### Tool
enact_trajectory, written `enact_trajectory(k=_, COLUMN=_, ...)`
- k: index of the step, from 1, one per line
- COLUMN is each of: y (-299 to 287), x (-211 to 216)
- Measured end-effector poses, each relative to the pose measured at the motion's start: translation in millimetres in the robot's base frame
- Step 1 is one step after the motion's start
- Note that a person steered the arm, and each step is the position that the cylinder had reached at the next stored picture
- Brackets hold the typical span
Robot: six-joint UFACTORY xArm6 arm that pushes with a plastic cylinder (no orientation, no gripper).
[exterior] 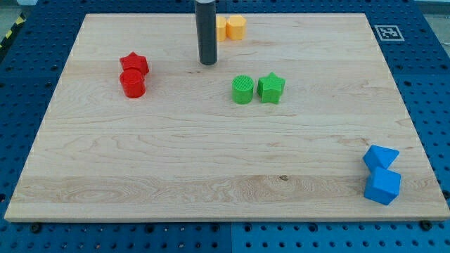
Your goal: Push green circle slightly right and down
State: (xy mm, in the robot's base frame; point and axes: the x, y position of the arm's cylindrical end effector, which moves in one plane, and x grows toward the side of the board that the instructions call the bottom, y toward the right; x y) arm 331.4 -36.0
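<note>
The wooden board [225, 176] carries every block. The green circle [242, 90] sits near the middle, close to the green star [271, 88] on its right. The rod stands upright, my tip [208, 63] bare, holding nothing, up and left of the circle, apart from it. Red star [133, 63] and red cylinder [132, 83] touch at left.
</note>
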Motion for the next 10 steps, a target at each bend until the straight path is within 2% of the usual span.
enact_trajectory(k=2, y=-9.1, x=7.1)
enact_trajectory(k=5, y=-8.8, x=57.2)
enact_trajectory(k=10, y=0.0, x=61.4)
